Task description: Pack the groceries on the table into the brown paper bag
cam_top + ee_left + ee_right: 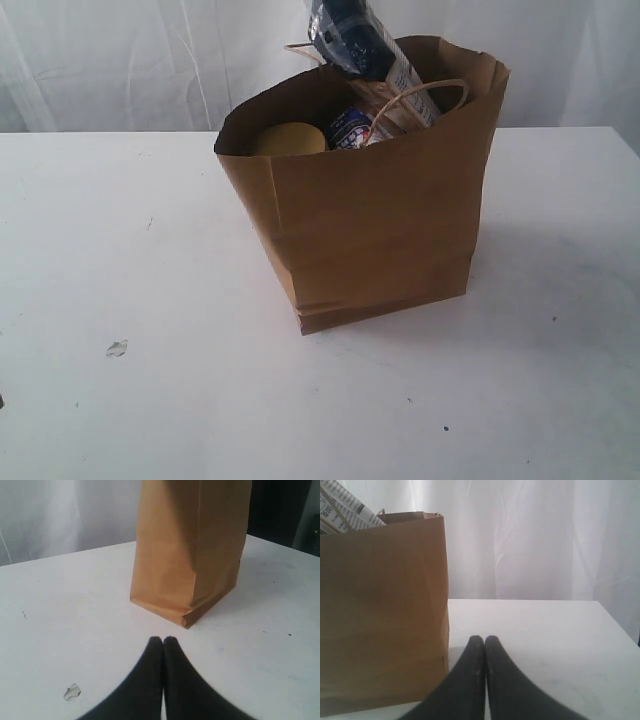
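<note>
The left gripper has its two black fingers pressed together with nothing between them. It is held well above the large flat white tabletop. Ahead of its tips I see a strip of bare table, then a lower corner of the tall brown kraft-paper bag, apart from the fingers. A small pale scrap lies on the table near this gripper, clear of the fingers.

The right gripper is likewise closed on itself and empty. A side wall of the bag stands close beside it; I cannot tell whether they touch. On its other side the table runs bare to its edge.

In the exterior view neither gripper appears. The bag stands upright at the table's centre, mouth open, clear of every table edge. Inside it are:
- a long spaghetti packet with a dark-blue end, leaning out above the far rim;
- a yellow-lidded jar, at the left;
- a small blue-white carton, in the middle.

A twisted paper loop handle hangs inward over the contents. The table left of, right of and nearer than the bag carries only the scrap and a few dark specks. A white curtain closes the far side.
</note>
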`<action>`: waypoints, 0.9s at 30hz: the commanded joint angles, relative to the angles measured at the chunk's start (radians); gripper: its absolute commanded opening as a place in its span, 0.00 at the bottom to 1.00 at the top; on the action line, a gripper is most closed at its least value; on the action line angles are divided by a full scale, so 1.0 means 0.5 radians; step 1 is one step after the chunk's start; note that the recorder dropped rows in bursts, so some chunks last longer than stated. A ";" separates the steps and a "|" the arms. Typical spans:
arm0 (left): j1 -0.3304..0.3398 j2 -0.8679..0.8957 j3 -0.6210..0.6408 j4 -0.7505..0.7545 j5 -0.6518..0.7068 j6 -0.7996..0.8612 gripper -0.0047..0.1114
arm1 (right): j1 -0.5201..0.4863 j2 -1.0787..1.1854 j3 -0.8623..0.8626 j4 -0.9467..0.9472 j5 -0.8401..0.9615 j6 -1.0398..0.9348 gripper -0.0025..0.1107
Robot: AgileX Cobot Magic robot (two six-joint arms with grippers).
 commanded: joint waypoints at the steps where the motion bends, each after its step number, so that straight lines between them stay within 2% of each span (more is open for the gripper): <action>1: 0.004 -0.017 0.009 0.076 0.016 -0.126 0.04 | -0.003 -0.015 0.010 -0.012 -0.014 -0.002 0.02; 22: 0.006 -0.017 0.009 0.094 0.012 -0.142 0.04 | -0.003 -0.015 0.010 -0.012 -0.014 -0.002 0.02; 27: 0.076 -0.017 0.009 0.094 0.016 -0.142 0.04 | -0.003 -0.015 0.010 -0.012 -0.014 -0.002 0.02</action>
